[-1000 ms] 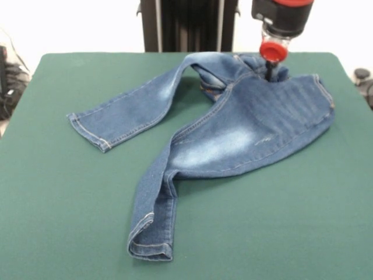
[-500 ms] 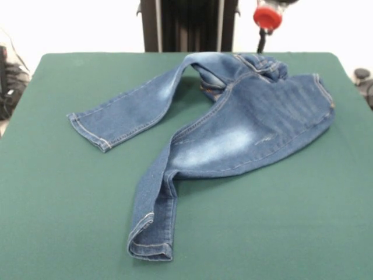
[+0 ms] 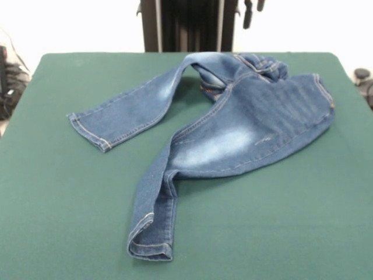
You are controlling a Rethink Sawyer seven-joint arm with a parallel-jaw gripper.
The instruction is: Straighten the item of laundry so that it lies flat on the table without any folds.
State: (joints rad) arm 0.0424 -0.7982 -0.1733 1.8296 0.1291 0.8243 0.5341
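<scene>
Denim jeans (image 3: 233,125) lie crumpled across the far right part of the table (image 3: 70,221), the waist bunched up near the far edge, one leg running out to the left with its hem flat, the other leg coming toward the camera and doubled under at its cuff. At the top edge only the two dark fingertips of the gripper (image 3: 253,10) show, hanging well above the cloth and apart from each other, with nothing between them, so the hand reads as open and empty. Judging by how the cloth lies, the work is far from done: the seat is twisted, the far leg rises in a hump where it leaves the waistband, and the near cuff is folded back on itself. A good next grasp would probably take a single layer at an edge, such as the folded near cuff or the bunched waistband, rather than the thick middle, where two layers could come up together. Pulling low and outward along the leg's own line should open the fold without dragging the whole garment. The danger is pinching both layers, which would only shift the crease elsewhere.
</scene>
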